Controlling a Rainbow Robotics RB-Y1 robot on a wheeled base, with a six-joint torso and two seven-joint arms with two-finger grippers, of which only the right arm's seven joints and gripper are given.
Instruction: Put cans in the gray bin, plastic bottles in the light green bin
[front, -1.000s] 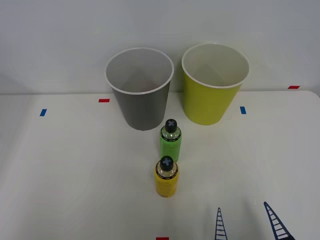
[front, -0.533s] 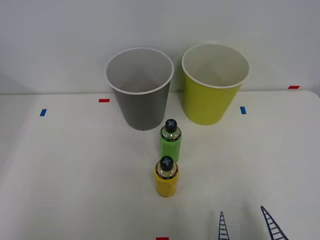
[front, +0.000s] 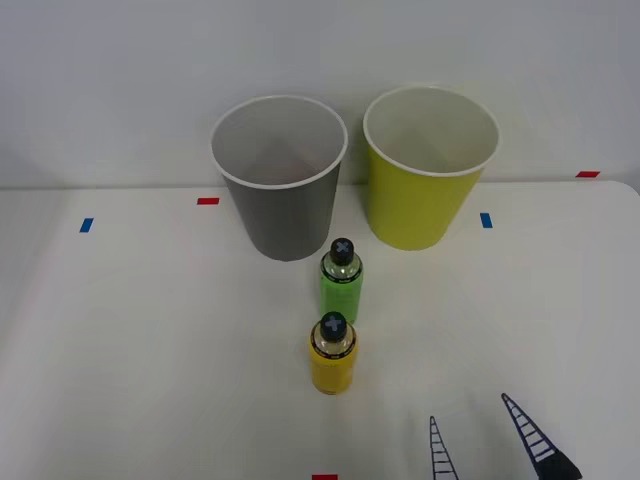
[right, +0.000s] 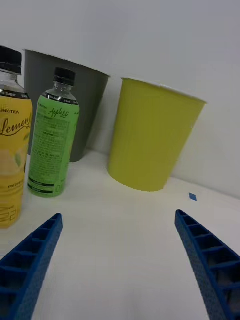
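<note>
— Front view: where's your tool (front: 488, 435)?
— Low over the tabletop (front: 150, 350), fingers spread wide, gripping nothing. You see the plastic bottles (front: 333, 355) ahead-left, the light green bin (front: 425, 190) and gray bin (front: 285, 205) beyond.

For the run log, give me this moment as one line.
right gripper open, empty | yellow bottle, green bottle upright on table | gray bin, light green bin empty
</note>
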